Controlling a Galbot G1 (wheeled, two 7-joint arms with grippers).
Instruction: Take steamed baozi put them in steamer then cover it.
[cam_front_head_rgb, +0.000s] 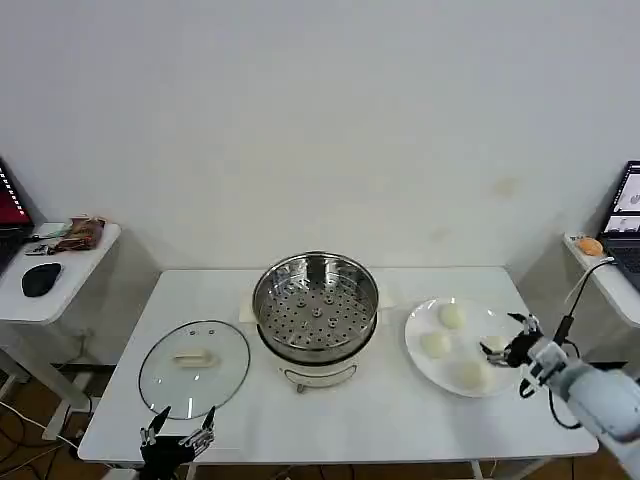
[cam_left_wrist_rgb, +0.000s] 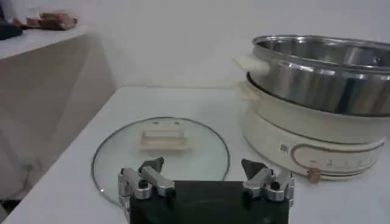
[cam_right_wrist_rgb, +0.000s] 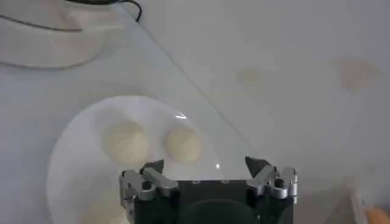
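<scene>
The steamer (cam_front_head_rgb: 316, 305), a shiny steel pot with a perforated tray on a white base, stands uncovered at the table's centre; it also appears in the left wrist view as the steamer (cam_left_wrist_rgb: 323, 73). To its left the cover (cam_front_head_rgb: 194, 362), a glass lid with a cream handle, lies flat on the table. My left gripper (cam_front_head_rgb: 180, 432) hangs open at the table's front edge just short of the cover (cam_left_wrist_rgb: 159, 152). On the white plate (cam_front_head_rgb: 412, 332) at the right lie several steamed baozi (cam_front_head_rgb: 452, 316). My right gripper (cam_front_head_rgb: 505, 345) is open over the plate's right edge, with a baozi (cam_right_wrist_rgb: 183, 144) just ahead of its fingers.
A side table (cam_front_head_rgb: 20, 300) on the left carries a black mouse (cam_front_head_rgb: 41, 279) and small items. Another shelf at the right holds a laptop (cam_front_head_rgb: 628, 225) and an orange object (cam_front_head_rgb: 590, 245). A wall stands close behind the table.
</scene>
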